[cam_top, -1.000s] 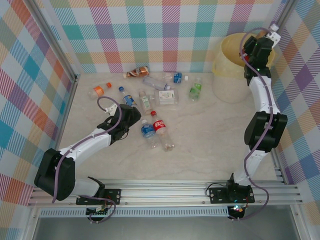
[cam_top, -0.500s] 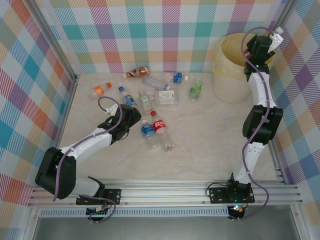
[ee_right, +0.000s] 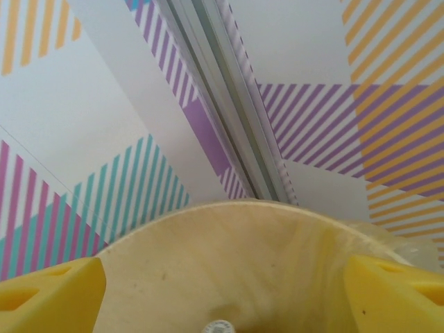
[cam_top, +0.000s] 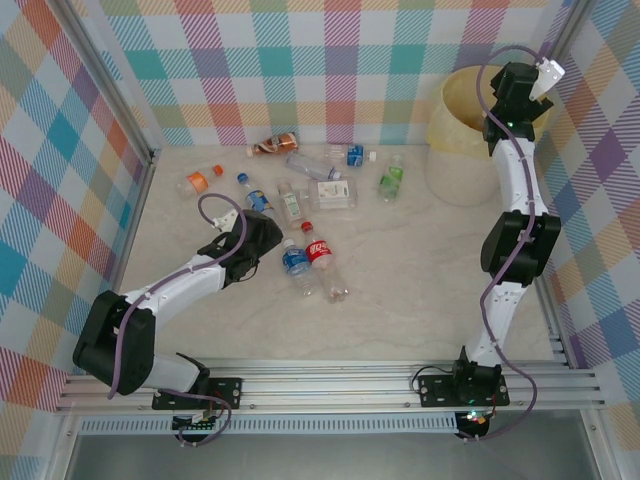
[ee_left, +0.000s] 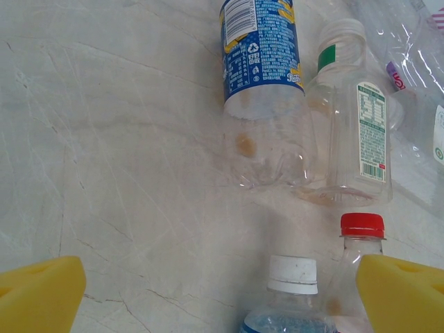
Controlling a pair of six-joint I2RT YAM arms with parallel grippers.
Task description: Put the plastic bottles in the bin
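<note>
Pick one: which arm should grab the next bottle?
Left. Its open jaws hover just short of the white-capped bottle and red-capped bottle; the right arm is over at the bin, far from both.

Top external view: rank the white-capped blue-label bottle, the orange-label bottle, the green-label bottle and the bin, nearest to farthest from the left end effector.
From the left end effector:
1. white-capped blue-label bottle, just to its right.
2. orange-label bottle, toward the far left.
3. green-label bottle, far side, right of centre.
4. bin, far right corner.
</note>
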